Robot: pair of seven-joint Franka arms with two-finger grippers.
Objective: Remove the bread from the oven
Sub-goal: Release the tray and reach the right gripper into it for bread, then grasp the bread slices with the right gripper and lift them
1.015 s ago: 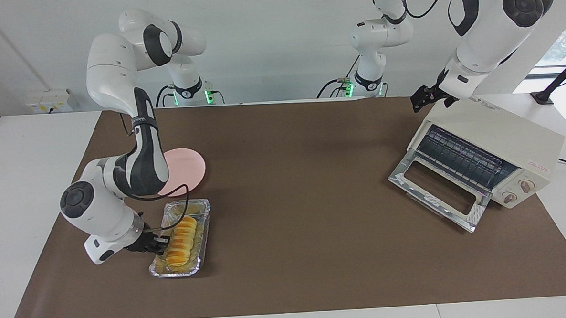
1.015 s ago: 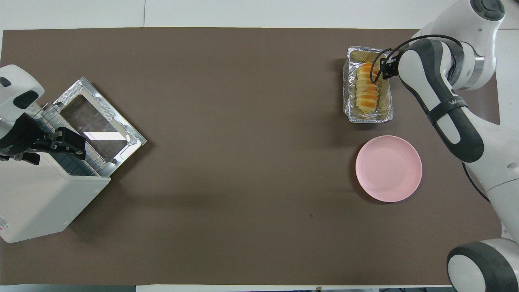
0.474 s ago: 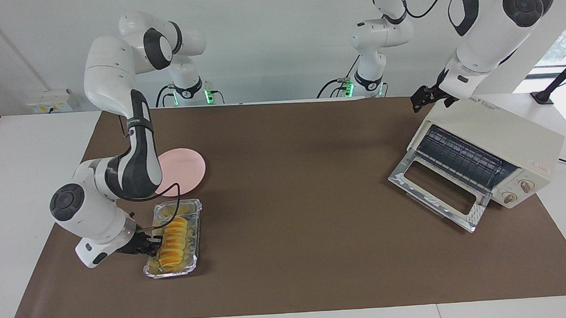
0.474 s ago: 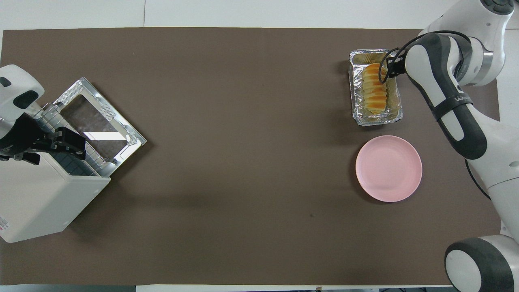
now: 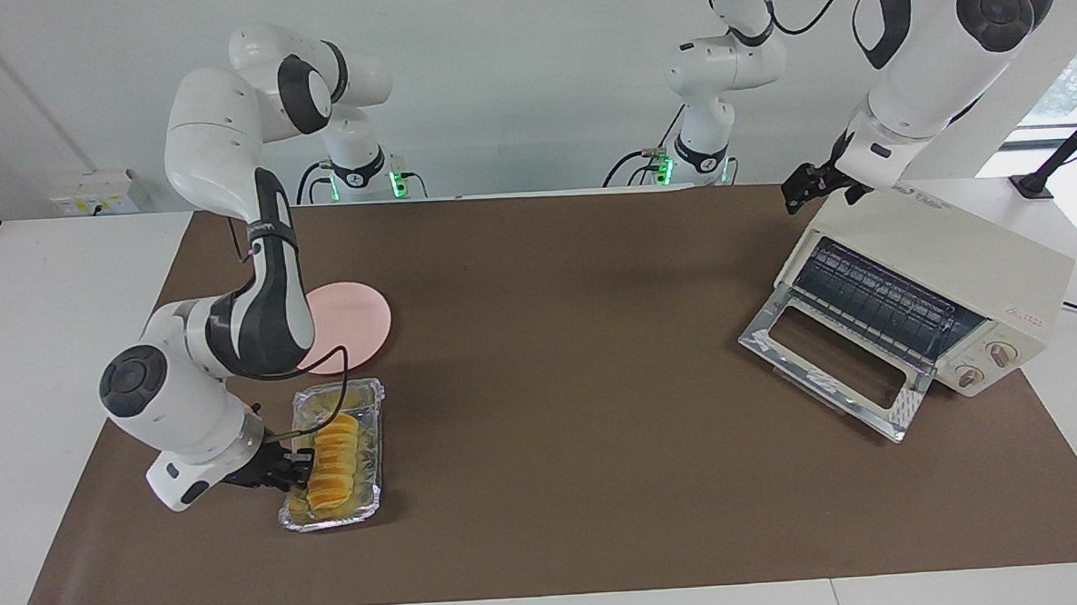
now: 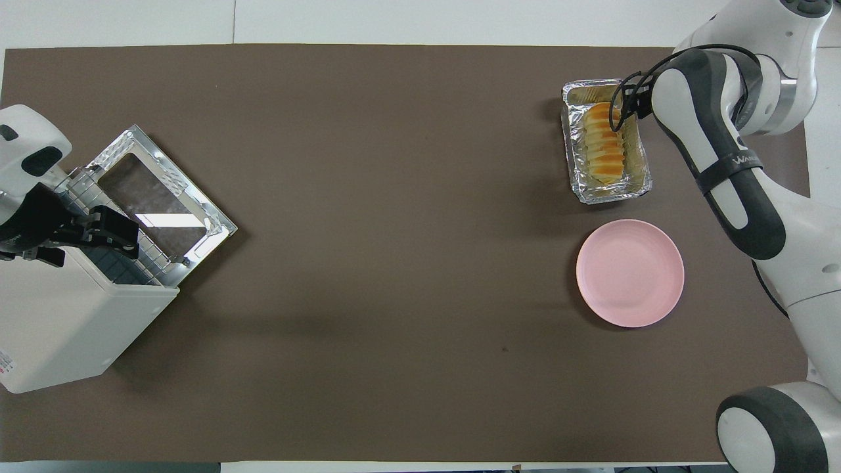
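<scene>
Oven point(image 5: 946, 257) stands nearest the robots, at the left arm's end of the worktop point(image 5: 551, 384), about 9 o'clock in the overhead view. Its glass door point(image 5: 832, 362) is dropped flat and its wire rack point(image 5: 875, 301) is bare. The left hand point(image 5: 802, 191) waits over the oven's top corner; it is open.

Farther out, toward the right arm's end, lies the pink plate point(image 5: 357, 315) with nothing on it.

Farthest from the robots is the foil tray point(image 5: 343, 395), at roughly 12 o'clock of the plate in the overhead view, just apart from it. Over the last 1 second this tray has slid toward the right arm's end of the worktop, turned a little and ended closer to the plate. In the last 0.5 second it has eased back slightly. The right hand point(image 5: 296, 466) is low at the tray's long side and has travelled with it, so it was probably dragging the tray by its wall. I cannot tell whether it is clenched or released, or whether it has the foil, the loaf or nothing between its fingers.

For the task this means the removal itself looks done, and what remains is likely settling or plating.

The bread point(image 5: 332, 461) lies lengthwise inside the tray. It is 1 small yellow-orange loaf, ridged into slice-like segments, deeper orange at the end farther from the robots, and shorter than the tray.
</scene>
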